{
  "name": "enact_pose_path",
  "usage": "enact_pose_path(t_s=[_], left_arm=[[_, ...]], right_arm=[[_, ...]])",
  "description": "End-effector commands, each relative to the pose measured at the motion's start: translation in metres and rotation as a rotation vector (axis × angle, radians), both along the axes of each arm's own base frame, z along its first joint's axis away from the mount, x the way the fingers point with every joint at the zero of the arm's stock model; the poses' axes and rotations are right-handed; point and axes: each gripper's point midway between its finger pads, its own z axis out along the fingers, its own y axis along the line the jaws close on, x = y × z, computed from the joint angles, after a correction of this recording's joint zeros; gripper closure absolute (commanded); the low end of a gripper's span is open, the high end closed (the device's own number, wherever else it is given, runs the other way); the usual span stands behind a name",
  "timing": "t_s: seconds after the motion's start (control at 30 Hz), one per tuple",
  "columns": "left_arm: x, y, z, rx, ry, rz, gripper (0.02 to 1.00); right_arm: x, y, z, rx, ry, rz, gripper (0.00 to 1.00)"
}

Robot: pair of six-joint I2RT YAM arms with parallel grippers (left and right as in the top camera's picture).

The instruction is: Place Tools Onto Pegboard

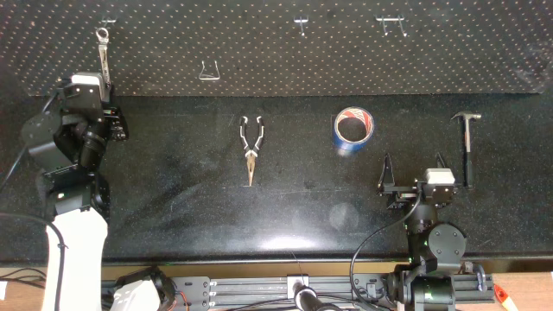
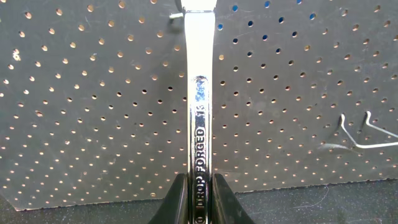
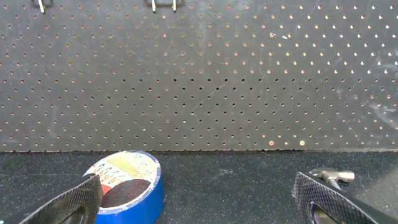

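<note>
The left claw (image 2: 199,202) is clamped narrowly on the lower shaft of a shiny steel combination wrench (image 2: 199,112), one black finger (image 2: 177,202) on each flat side. The wrench stands upright against the black perforated pegboard (image 2: 93,112) at the far left. Its upper end reaches a small metal peg (image 2: 176,15), though the view is cut off there, so it may or may not be hung on it. A bent wire hook (image 2: 364,134) sticks out of the board to the right of the wrench.

The right claw (image 1: 414,164) is held well above the near right of the black counter (image 1: 173,190), spread wide and holding nothing. It faces the pegboard, with a blue roll of tape (image 3: 127,180) just beyond one finger and the head of a steel hammer with a dark handle (image 3: 333,176) beyond the other.

On the counter, silver needle-nose pliers with pale handles (image 1: 251,147) lie in the middle, tip pointing near. The tape roll lies to their right, and the hammer lies farthest right with its head toward the board.
</note>
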Motion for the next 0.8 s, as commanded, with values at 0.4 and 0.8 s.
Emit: enact_pose_path(t_s=[0.4,0.8], left_arm=[[0.004,0.003,0.024,-0.030,0.003,0.020,0.991],[0.004,0.012,0.006,-0.030,0.064,0.068,0.991]], right_arm=[[0.000,0.001,-0.001,-0.010,0.002,0.008,0.001],[0.000,0.001,-0.001,-0.010,0.002,0.008,0.001]])
